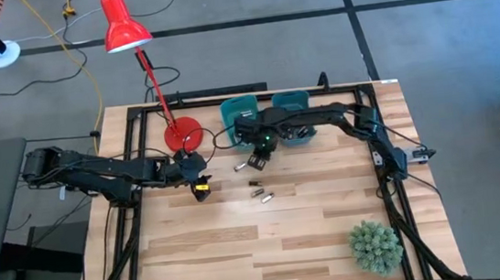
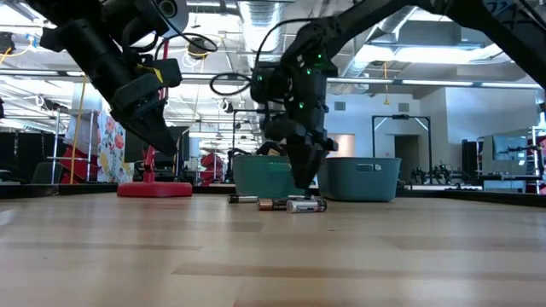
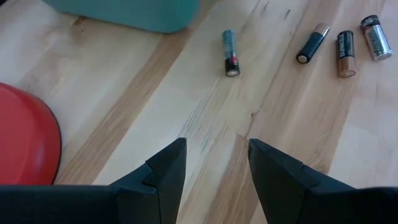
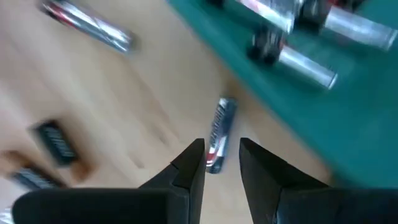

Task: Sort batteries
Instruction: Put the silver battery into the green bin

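Right hand (image 1: 257,160) is lowered close to the desk (image 1: 333,233) just in front of the two teal bins (image 1: 246,113) at the far edge. Its fingers (image 4: 189,163) are parted with a narrow gap and hold a battery. The battery (image 4: 219,134) is gripped between the fingertips, beside the bin wall.

Loose batteries (image 1: 261,194) lie in a small cluster near the desk's middle, toward the far side. The left wrist view shows four of them — one slim cell (image 3: 230,53) apart from the rest, near a bin, and three more close together. The right wrist view shows further cells (image 4: 298,62) lying inside a bin.

Left hand (image 1: 201,189) hangs above the desk toward the left edge, next to the red lamp base (image 1: 182,134). It is released, fingers (image 3: 166,171) spread, nothing between them.

A small green plant (image 1: 375,246) stands near the front right corner, well apart from the batteries.
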`<state>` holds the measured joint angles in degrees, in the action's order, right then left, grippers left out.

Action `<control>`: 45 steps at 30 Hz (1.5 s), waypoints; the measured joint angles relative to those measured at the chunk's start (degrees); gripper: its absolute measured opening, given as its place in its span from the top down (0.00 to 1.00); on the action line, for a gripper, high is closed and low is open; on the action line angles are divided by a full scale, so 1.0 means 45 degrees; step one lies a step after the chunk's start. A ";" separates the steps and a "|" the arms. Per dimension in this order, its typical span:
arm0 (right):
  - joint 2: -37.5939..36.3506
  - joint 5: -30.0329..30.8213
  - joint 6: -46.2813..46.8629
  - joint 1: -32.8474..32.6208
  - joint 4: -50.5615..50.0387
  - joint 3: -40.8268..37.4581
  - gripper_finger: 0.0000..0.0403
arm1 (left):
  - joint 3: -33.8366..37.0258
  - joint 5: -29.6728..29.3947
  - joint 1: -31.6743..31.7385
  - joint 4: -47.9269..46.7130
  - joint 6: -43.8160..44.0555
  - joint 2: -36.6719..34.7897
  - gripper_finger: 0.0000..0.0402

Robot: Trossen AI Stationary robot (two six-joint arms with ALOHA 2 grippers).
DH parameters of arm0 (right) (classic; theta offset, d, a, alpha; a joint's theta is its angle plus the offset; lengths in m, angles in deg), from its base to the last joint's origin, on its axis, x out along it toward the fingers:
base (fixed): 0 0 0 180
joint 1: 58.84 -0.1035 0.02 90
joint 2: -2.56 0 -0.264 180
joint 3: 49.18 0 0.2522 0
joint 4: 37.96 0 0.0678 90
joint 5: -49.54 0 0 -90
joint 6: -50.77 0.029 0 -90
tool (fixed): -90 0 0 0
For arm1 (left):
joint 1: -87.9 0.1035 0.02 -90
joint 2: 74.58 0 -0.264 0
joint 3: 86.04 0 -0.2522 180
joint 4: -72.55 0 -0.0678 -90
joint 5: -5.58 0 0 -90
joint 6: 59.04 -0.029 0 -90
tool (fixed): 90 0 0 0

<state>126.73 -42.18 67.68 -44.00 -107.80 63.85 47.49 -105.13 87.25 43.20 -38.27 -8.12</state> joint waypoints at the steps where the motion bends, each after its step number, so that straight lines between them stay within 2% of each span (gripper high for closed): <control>1: 0.0024 0.0009 -0.0009 0.0053 -0.0080 -0.0032 0.71 | 0.0000 -0.0005 0.0000 0.0000 0.0005 0.0000 0.58; 15: -0.0281 0.0384 0.0111 -0.0013 0.0125 0.0004 0.71 | 0.0000 -0.0085 0.0005 -0.0005 -0.0204 0.0000 0.58; 24: -0.1900 0.0583 0.0146 -0.0077 -0.1185 0.0014 0.71 | 0.0000 -0.0116 0.0086 0.0068 -0.0917 0.0001 0.58; 27: -0.2718 0.1322 0.0208 -0.0310 -0.1540 -0.0159 0.71 | 0.0000 0.0034 0.0347 0.0260 -0.0901 0.0003 0.58; 31: -0.4445 0.1520 0.0858 -0.0690 -0.0561 -0.1846 0.71 | 0.0000 0.0199 0.0721 0.0519 -0.0894 0.0005 0.58; 37: -0.7948 0.1731 0.3393 -0.1652 0.1289 -0.5851 0.71 | -0.0005 0.0668 0.1029 0.0583 -0.1071 0.0005 0.58; 42: -1.0889 0.3299 0.6383 -0.3164 0.2292 -0.8758 0.71 | -0.0005 0.0782 0.1030 0.0729 -0.1388 0.0005 0.58; 45: -1.2313 0.4873 0.7998 -0.4280 0.2758 -1.0100 0.71 | -0.0005 0.0777 0.1061 0.0930 -0.1928 0.0080 0.58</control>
<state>71.32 -20.25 103.67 -63.26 -95.39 18.40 47.46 -101.63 92.03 47.38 -46.94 -7.76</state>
